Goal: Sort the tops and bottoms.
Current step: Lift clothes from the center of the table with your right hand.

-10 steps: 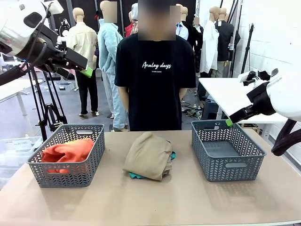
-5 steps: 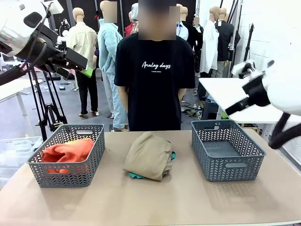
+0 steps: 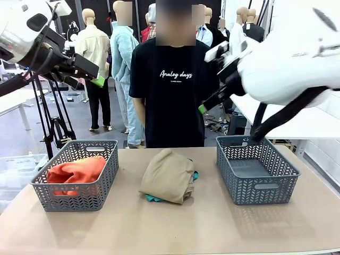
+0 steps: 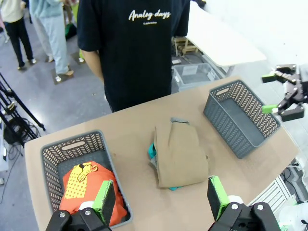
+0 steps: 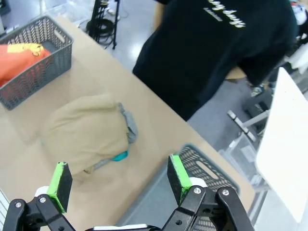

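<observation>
On the bench [image 3: 212, 228], between the left basket [image 3: 40, 186] and the right basket [image 3: 260, 194], the tan top [image 3: 167, 175] lay folded over the teal one [image 3: 154, 198] and the grey one [image 5: 129, 126]. The orange-red top [image 3: 74, 171] lay in the left basket. The left fingers [image 4: 104, 199] and the right fingers [image 5: 177, 173] were spread, holding nothing.

orange-red T-shirt [image 3: 74, 170], tan T-shirt [image 3: 167, 175], teal T-shirt [image 3: 153, 198]

Mostly hidden under tan top [image 4: 180, 156]: teal top [image 4: 152, 151], grey top [image 4: 179, 120].
</observation>
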Controlling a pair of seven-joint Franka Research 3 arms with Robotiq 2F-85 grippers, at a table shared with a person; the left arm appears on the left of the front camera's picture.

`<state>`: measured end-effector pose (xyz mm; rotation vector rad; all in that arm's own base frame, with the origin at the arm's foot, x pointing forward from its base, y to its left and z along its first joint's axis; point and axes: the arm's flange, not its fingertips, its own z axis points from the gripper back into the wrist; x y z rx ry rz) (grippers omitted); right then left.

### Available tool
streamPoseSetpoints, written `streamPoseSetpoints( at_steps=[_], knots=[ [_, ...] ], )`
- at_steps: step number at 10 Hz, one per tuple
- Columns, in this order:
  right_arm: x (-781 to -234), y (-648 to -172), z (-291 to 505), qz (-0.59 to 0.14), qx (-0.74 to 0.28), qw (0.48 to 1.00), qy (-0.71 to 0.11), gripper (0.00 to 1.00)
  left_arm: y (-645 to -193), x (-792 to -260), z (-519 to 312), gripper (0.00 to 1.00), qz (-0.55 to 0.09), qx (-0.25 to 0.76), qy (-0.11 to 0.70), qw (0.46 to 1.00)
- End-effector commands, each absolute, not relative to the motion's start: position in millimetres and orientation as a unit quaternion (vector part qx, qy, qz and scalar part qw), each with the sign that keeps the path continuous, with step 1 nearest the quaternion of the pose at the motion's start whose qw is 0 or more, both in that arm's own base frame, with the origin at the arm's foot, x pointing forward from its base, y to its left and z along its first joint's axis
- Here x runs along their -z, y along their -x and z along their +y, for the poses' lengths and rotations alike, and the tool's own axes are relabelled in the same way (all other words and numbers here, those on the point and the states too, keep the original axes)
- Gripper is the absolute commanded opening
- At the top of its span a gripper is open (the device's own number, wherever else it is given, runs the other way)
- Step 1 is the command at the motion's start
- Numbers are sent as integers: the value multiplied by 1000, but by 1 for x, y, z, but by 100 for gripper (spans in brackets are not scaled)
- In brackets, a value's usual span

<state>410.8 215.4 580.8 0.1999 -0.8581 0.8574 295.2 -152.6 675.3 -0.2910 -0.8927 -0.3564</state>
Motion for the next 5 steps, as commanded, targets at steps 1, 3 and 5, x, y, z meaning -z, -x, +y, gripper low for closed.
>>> streamPoseSetpoints(
  at_steps=[1, 3, 5],
  knots=[
    [-549, -440, 230, -356, -434, 822, -97, 100, -295, -675, -151, 100, -427, 176, 149, 874],
    [-529, -438, 251, -323, -458, 824, -86, 100, -295, -675, -151, 100, -427, 176, 149, 874],
    [-536, -429, 242, -356, -427, 826, -93, 100, -295, -675, -151, 100, -427, 176, 149, 874]
  ],
)
